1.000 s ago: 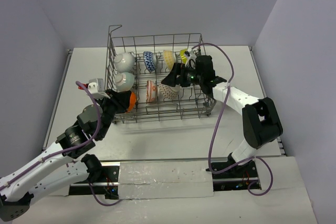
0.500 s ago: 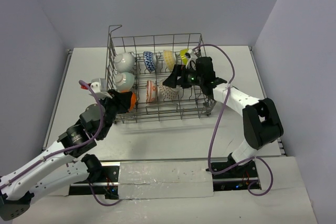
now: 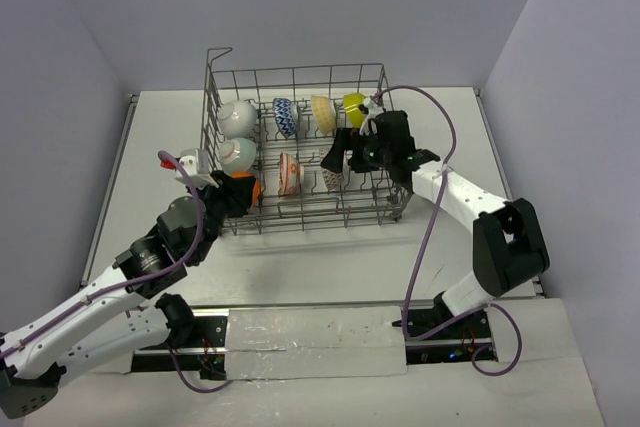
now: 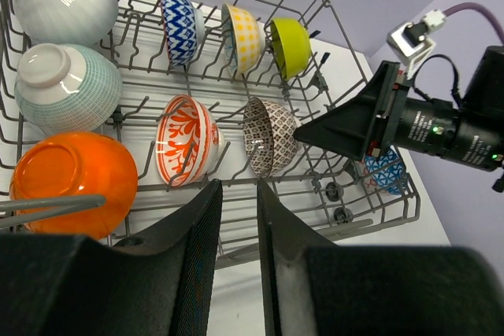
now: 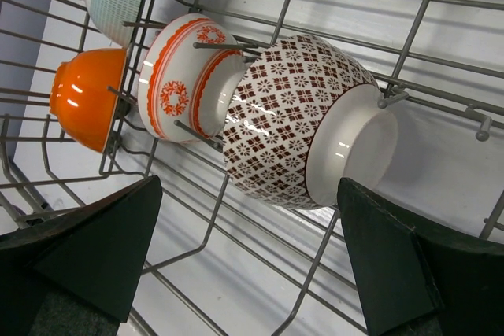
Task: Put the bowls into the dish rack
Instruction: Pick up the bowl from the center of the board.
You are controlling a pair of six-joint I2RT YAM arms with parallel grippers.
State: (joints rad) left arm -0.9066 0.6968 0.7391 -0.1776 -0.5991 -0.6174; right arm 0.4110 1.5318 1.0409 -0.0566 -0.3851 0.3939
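The dish rack (image 3: 300,72) stands at the middle back of the table with several bowls on edge between its tines. In the left wrist view the orange bowl (image 4: 71,179) sits in the front left corner, with the red-white bowl (image 4: 185,139) and the brown patterned bowl (image 4: 268,135) beside it. My left gripper (image 4: 239,185) hovers just outside the rack's front rail, its jaws a narrow gap apart with nothing between them. My right gripper (image 5: 250,186) is wide open over the rack floor, close to the brown patterned bowl (image 5: 291,123) and not touching it.
The back row holds a blue patterned bowl (image 4: 179,25), a yellow bowl (image 4: 242,37) and a lime bowl (image 4: 290,45). Two pale bowls (image 4: 67,88) stand at the left. A blue-white bowl (image 4: 386,169) lies in the right corner under my right arm. Walls close in on both sides.
My right gripper has drawn back to the right, away from the brown patterned bowl, which stays in the rack. My left arm has shifted only slightly by the orange bowl.
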